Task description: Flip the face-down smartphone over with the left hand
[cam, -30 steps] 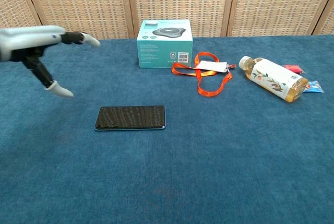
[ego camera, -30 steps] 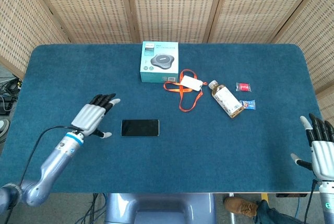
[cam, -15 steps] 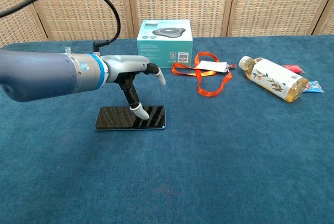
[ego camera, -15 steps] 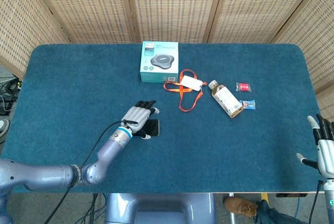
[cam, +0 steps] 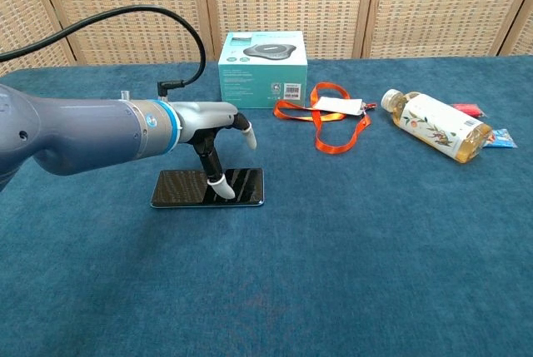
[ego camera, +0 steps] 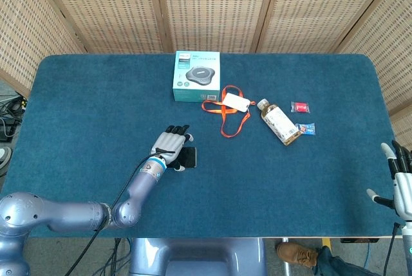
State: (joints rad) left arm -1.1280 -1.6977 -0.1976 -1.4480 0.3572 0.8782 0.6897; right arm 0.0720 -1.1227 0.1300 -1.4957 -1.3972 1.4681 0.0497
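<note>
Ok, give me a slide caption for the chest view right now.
Left hand reaches over the flat-lying smartphone, thumb tip down on it.

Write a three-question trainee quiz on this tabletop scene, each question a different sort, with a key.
1. True or false: the left hand has already lifted the smartphone off the table.
2. Multiple choice: what lies nearest the bottle? A) the teal box B) the snack packets C) the smartphone
3. Fill in: the lanyard strap is coloured ____.

Key:
1. False. The phone lies flat on the cloth; one fingertip points down onto it.
2. B.
3. Orange.
</note>
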